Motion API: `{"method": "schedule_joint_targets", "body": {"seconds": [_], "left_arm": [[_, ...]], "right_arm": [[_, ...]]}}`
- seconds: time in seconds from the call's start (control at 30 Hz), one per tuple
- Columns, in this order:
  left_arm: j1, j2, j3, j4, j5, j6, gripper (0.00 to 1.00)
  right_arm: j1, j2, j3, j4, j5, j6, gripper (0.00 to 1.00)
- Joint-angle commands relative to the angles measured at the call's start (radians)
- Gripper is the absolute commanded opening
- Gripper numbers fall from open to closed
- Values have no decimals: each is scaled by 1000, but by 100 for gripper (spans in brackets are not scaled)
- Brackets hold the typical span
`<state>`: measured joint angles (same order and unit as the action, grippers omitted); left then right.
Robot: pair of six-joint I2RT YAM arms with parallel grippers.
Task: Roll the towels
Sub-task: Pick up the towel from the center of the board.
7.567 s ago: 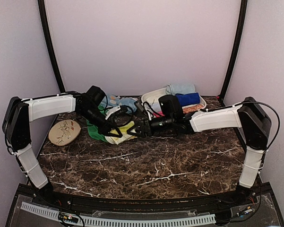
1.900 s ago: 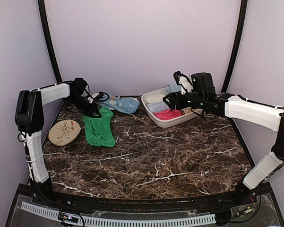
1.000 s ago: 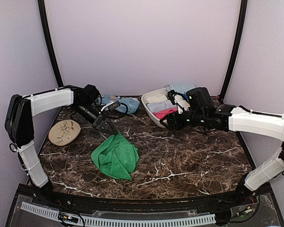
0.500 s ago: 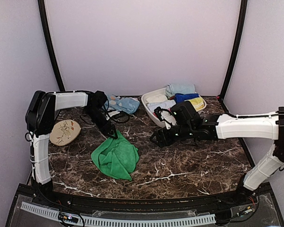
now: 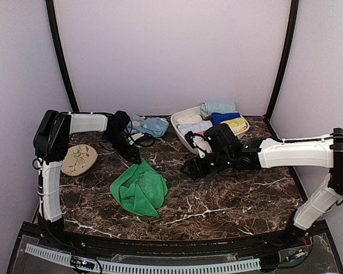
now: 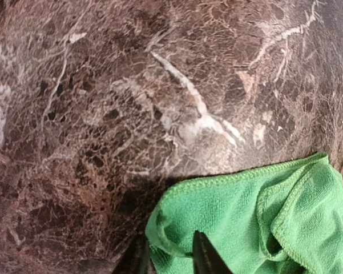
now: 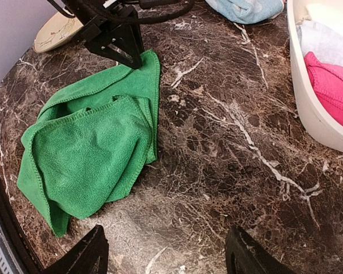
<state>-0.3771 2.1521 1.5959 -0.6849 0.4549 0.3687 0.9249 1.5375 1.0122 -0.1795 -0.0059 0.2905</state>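
Left hand (image 6: 168, 260) stands on the far corner of the green towel (image 6: 245, 217). Its fingers are narrow, with a fold of the cloth between them; how firm the grip is, or whether they have closed on it yet, I cannot tell. The towel lies in a loose, crumpled heap on the near-left part of the bench (image 5: 234, 200), its edges folded over each other. In my judgement it is not rolled yet: it must first be spread flat and then rolled.

A little further back, to the right of the towel and apart from it, the right hand (image 7: 165, 257) hovers low over bare bench. Its fingers are spread wide and nothing is between them. A tan disc (image 5: 79, 158) rests near the left edge.

At the far side a white tub (image 7: 311, 114) holds several cloths, among them a yellow towel (image 5: 237, 124) and a pink cloth (image 7: 331, 85). They look like neat bundles, maybe rolled already, but they are too small to be sure. A pale blue cloth (image 5: 151, 125) lies loose beside the tub.

The bench is dark brown marble with white veins. Plain pale lilac walls (image 5: 171, 51) close the room, with a black pole (image 5: 60, 51) on each side.
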Motion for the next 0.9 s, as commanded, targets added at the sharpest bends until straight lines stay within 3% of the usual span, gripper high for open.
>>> {"method": "schedule_joint_targets", "body": {"seconds": [0.0, 0.1, 0.13, 0.3, 0.53, 0.87], "left_arm": [[-3, 32, 35, -3, 41, -9, 22], [-10, 57, 74, -38, 113, 6, 2], [-13, 65, 92, -61, 133, 22, 0], [-32, 68, 227, -198, 305, 82, 0], [-118, 69, 433, -427, 584, 217, 0], [-201, 63, 489, -687, 659, 439, 0]], "right_arm": [[-1, 4, 11, 35, -17, -35, 71], [-27, -2, 6, 42, -64, -61, 72], [-46, -6, 2, 47, -93, -74, 72], [-111, -16, 2, 68, -225, -169, 75], [-135, -19, 14, 98, -292, -328, 78], [-158, 48, 57, 217, -587, -310, 78]]}}
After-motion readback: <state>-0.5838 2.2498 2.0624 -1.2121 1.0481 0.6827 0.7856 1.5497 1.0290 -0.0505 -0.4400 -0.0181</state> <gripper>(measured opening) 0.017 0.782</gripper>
